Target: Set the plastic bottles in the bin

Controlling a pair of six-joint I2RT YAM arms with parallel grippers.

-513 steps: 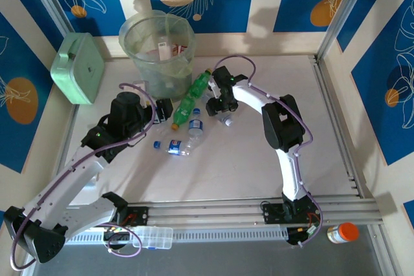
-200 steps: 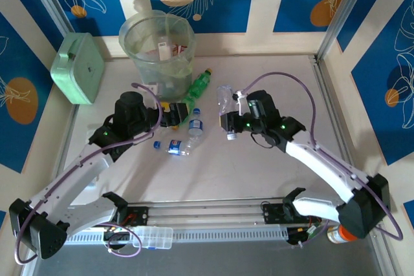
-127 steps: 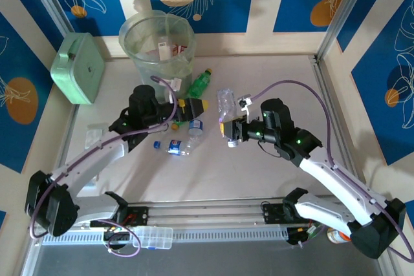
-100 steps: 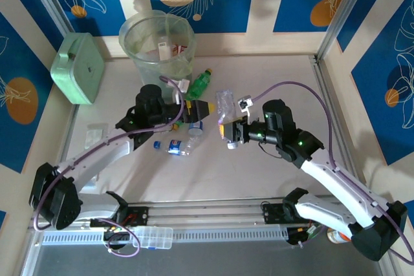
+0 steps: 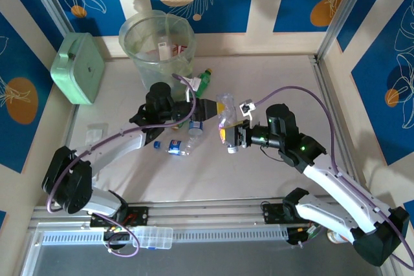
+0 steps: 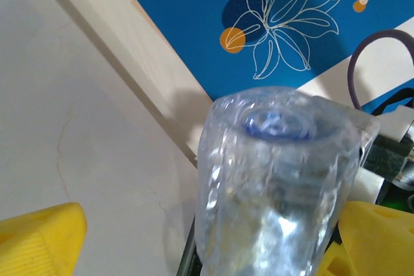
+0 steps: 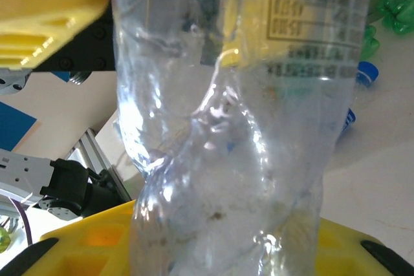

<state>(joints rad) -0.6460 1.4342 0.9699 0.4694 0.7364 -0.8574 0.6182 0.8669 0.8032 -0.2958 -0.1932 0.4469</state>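
While the crushed clear bottle (image 5: 226, 116) is gripped near its neck end by the right gripper (image 5: 230, 136), it is held in the air above the middle of the table (image 5: 278, 88), well apart from the bin (image 5: 158, 46). In the top view, its long axis runs roughly from far to near, with the base at the far end and the neck at the near end by the right gripper. Whether it is also tilted upward cannot be told.

In the left wrist view, the base is turned toward the camera, and a blue tint is seen through the clear wall. The jaws of the left gripper (image 5: 215, 105) are spread wide, and the base end of the bottle is placed between its yellow fingers (image 6: 39, 237). No contact with them is seen. In the right wrist view, the body is twisted and dented, and a printed label is seen near its top.

A green bottle (image 5: 201, 82) is laid on the table just beside the bin, with its cap pointing to the far right. Two more clear bottles (image 5: 184, 139) are laid below the left gripper.
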